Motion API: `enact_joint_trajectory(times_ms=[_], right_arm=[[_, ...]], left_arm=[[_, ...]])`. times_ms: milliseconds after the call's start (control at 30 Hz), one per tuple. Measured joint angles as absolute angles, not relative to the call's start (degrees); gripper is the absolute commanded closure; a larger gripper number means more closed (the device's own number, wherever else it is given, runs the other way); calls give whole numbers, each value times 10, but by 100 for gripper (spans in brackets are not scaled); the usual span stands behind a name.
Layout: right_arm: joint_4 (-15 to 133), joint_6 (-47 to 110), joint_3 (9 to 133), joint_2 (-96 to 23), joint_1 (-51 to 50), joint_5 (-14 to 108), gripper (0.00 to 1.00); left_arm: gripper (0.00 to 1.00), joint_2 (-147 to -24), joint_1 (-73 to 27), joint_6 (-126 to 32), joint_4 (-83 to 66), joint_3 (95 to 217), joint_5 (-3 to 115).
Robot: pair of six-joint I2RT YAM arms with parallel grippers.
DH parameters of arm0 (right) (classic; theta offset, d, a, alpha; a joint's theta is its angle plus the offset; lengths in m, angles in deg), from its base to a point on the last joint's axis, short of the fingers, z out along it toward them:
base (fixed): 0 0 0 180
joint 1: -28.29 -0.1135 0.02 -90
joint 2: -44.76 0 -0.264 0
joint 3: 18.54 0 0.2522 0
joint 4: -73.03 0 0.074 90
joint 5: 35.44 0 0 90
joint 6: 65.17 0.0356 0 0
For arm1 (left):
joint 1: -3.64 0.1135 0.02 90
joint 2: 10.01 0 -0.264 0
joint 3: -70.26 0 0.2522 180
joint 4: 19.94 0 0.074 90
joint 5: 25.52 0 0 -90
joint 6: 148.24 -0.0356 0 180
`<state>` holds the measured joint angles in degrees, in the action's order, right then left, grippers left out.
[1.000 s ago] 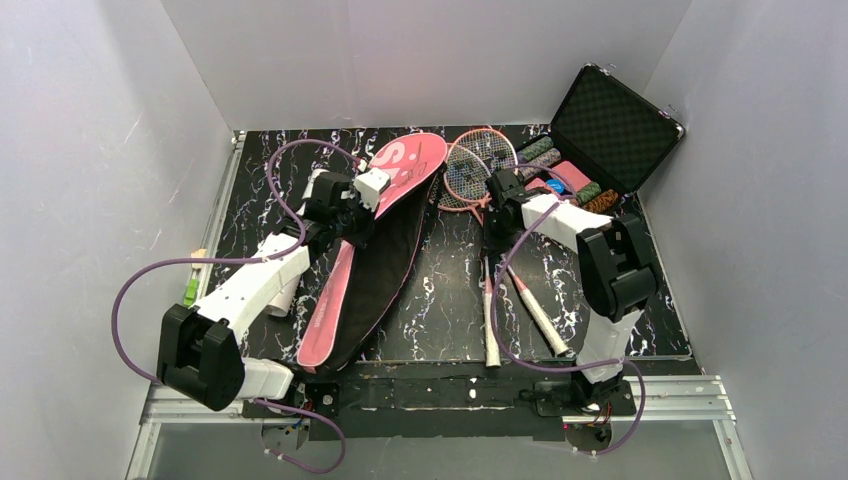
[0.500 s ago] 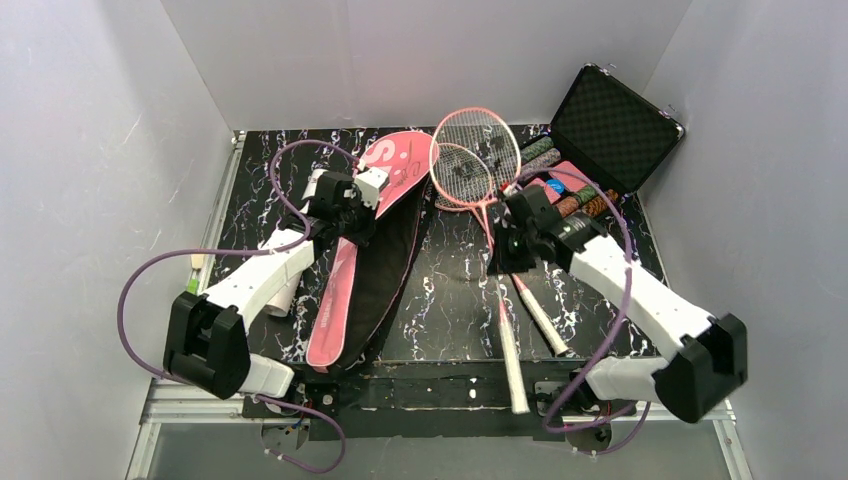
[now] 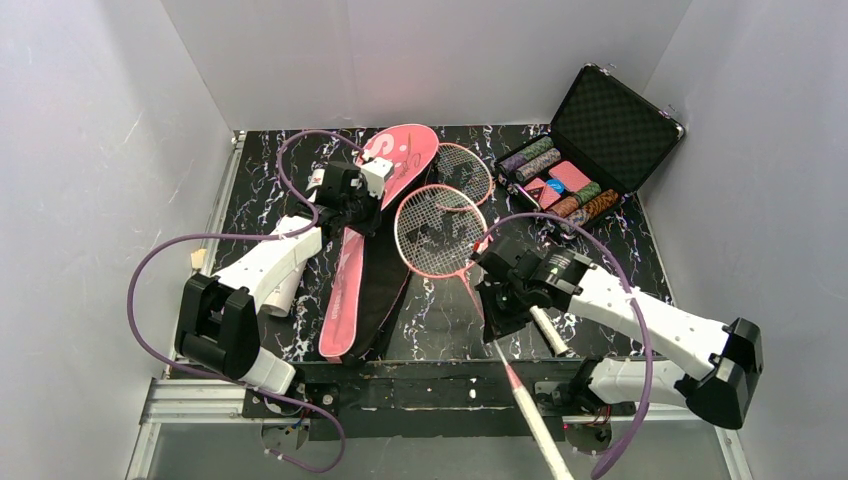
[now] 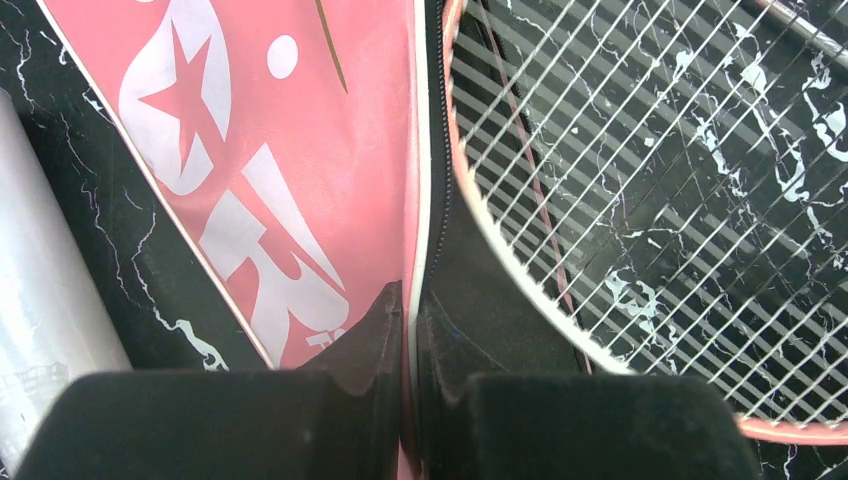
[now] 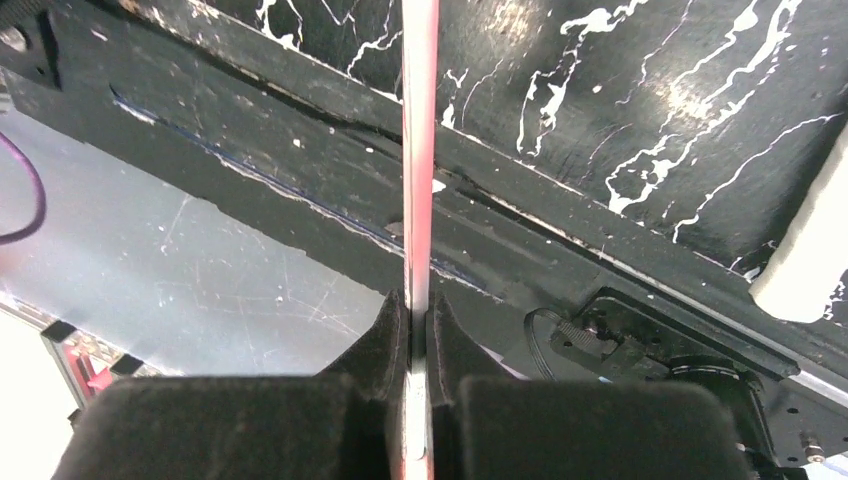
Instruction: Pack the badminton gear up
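The long pink racket bag [image 3: 343,290] lies open at the left, its black inside [image 3: 385,262] showing. My left gripper [image 3: 352,207] is shut on the bag's [image 4: 300,150] upper flap edge, at the white piping, jaws [image 4: 410,295] pinched tight. My right gripper [image 3: 497,303] is shut on the thin pink shaft [image 5: 418,150] of one racket. That racket's head [image 3: 440,230] hangs beside the bag's opening, and its white handle [image 3: 537,425] sticks out past the table's near edge. The second racket [image 3: 466,170] lies flat behind it. A white-grey tube [image 3: 276,292] lies under my left arm.
An open black case [image 3: 610,125] with patterned chip rolls [image 3: 560,185] stands at the back right. The second racket's white handle [image 3: 548,330] lies just right of my right gripper. Grey walls close in on three sides. The table's metal rail [image 3: 440,385] runs along the near edge.
My right arm has carried the racket up and toward the near side, from near the black case to beside the bag's opening, its handle now past the near edge. My left gripper has shifted slightly back with the flap.
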<state>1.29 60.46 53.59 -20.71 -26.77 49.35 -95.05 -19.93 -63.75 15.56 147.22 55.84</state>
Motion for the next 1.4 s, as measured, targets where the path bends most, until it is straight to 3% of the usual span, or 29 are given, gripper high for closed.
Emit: enact_joint_trajectory(times_ms=[267,700,1400], right_arm=[[9,599,568,-316,-300,479,99],[36,559,789,-550,-298,509,99],[116,576,968,-707,-202,538,99]], left_arm=[[100,-950,-197,-631,157,1480,545],[100,-943,-198,-619,163,1474,502],[100,-873,-197,-607,201,1471,457]])
